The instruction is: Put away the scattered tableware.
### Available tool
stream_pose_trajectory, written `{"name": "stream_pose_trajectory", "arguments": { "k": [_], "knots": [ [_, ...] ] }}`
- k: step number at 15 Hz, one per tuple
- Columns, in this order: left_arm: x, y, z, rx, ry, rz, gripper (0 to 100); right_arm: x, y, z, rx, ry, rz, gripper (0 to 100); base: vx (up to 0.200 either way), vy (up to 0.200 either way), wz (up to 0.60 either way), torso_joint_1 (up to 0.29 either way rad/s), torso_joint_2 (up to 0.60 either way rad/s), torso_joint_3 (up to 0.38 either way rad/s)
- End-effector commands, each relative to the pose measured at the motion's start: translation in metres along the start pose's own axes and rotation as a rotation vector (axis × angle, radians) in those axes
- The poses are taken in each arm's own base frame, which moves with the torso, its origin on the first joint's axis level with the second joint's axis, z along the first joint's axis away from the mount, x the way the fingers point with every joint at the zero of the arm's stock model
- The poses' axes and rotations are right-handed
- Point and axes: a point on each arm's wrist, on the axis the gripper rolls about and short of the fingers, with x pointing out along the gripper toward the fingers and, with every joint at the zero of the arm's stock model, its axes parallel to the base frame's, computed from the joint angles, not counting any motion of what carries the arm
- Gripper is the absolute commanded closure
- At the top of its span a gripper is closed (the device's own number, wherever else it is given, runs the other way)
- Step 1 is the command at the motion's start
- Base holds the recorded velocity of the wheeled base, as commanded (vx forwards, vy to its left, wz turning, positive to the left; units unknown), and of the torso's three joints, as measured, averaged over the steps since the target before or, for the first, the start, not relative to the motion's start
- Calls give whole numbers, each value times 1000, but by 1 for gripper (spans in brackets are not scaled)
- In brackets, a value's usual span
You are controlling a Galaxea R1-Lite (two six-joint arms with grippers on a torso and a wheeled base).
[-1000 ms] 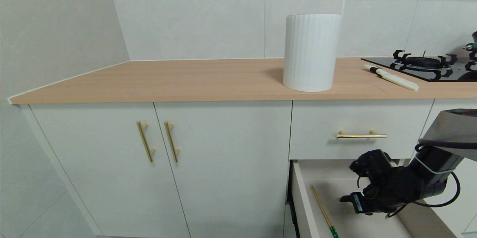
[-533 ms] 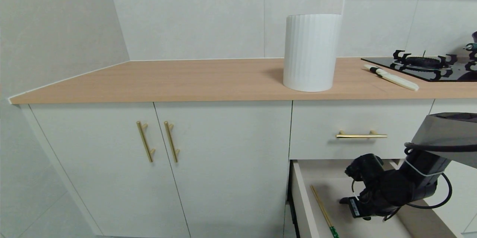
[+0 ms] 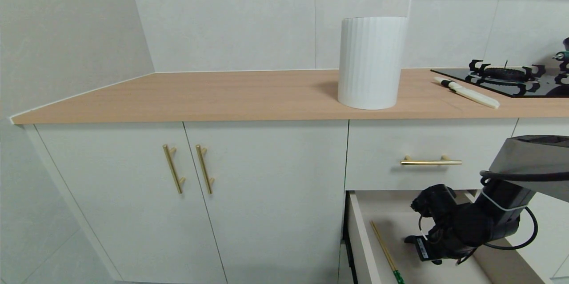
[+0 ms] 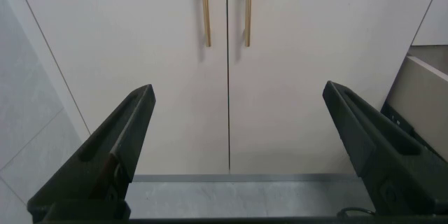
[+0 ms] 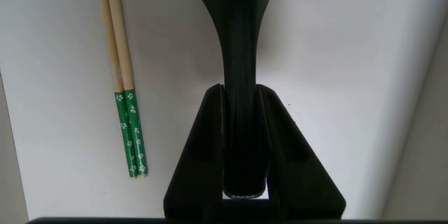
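My right gripper point(image 5: 240, 99) is shut on a black utensil handle point(image 5: 238, 35) and holds it low inside the open drawer point(image 3: 358, 226), just above the white drawer floor. A pair of wooden chopsticks with green patterned ends point(image 5: 122, 77) lies on that floor beside the handle; the chopsticks point(image 3: 385, 253) rest near the drawer's left wall. In the head view the right gripper point(image 3: 420, 243) hangs over the drawer's middle. A cream knife point(image 3: 466, 92) lies on the wooden counter. My left gripper point(image 4: 238, 92) is open with nothing in it, facing the cabinet doors.
A tall white ribbed canister point(image 3: 371, 62) stands on the counter point(image 3: 213, 95). A black gas hob point(image 3: 506, 77) sits at the right. A shut drawer with a gold handle point(image 3: 430, 162) is above the open one. Double doors with gold handles point(image 3: 189, 173) lie left.
My right arm has barely moved, still holding the black handle. The rest stays put.
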Motion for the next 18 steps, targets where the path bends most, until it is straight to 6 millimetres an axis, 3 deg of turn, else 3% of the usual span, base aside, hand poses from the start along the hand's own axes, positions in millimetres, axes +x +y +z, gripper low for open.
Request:
{"name": "stream_pose_trajectory", "arguments": {
  "k": [1,2,11,14,18],
  "knots": [
    [0,0,0,0,0,0,0,0,0,0,0,0,-1,100,0,0,0,0,0,0],
    [0,0,0,0,0,0,0,0,0,0,0,0,-1,0,0,0,0,0,0,0],
    [0,0,0,0,-1,0,0,-2,0,0,10,-3,1,0,0,0,0,0,0,0],
    [0,0,0,0,0,0,0,-66,-10,10,59,-148,23,0,0,0,0,0,0,0],
    [0,0,0,0,0,0,0,-148,-18,5,48,-197,75,0,0,0,0,0,0,0]
  ]
}}
